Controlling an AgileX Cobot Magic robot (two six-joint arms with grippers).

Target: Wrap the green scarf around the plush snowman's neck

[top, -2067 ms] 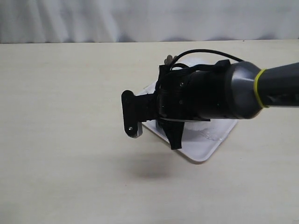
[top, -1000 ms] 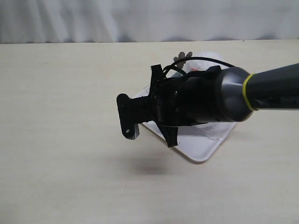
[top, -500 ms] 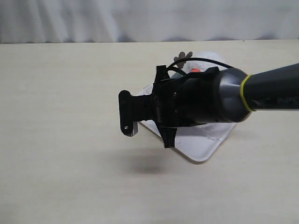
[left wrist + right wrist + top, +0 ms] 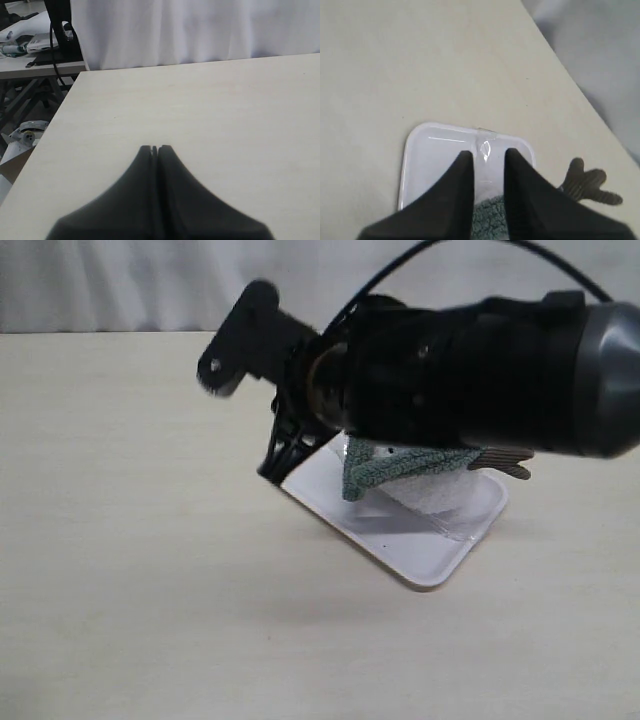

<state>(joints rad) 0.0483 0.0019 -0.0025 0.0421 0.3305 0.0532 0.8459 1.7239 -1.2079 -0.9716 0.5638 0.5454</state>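
The green scarf (image 4: pixel 400 468) lies draped across the plush snowman (image 4: pixel 440 496), which rests on a white tray (image 4: pixel 400 540). Only the snowman's white body and one brown twig arm (image 4: pixel 506 464) show. Its head and neck are hidden behind my right arm. My right gripper (image 4: pixel 232 340) hangs high above the tray's left corner, apart from the scarf. In the right wrist view the right gripper (image 4: pixel 487 152) is open, with the scarf (image 4: pixel 487 222) and tray (image 4: pixel 420 160) seen below the gap. My left gripper (image 4: pixel 155 148) is shut and holds nothing, over bare table.
The pale wooden table (image 4: pixel 130 540) spreads around the tray, with a white curtain (image 4: pixel 120 280) along the back. In the left wrist view the table's edge (image 4: pixel 55 120) drops off to clutter and stands beyond it.
My right arm has risen and swung up toward the back left, away from the tray. The scarf and the snowman's body now show beneath it.
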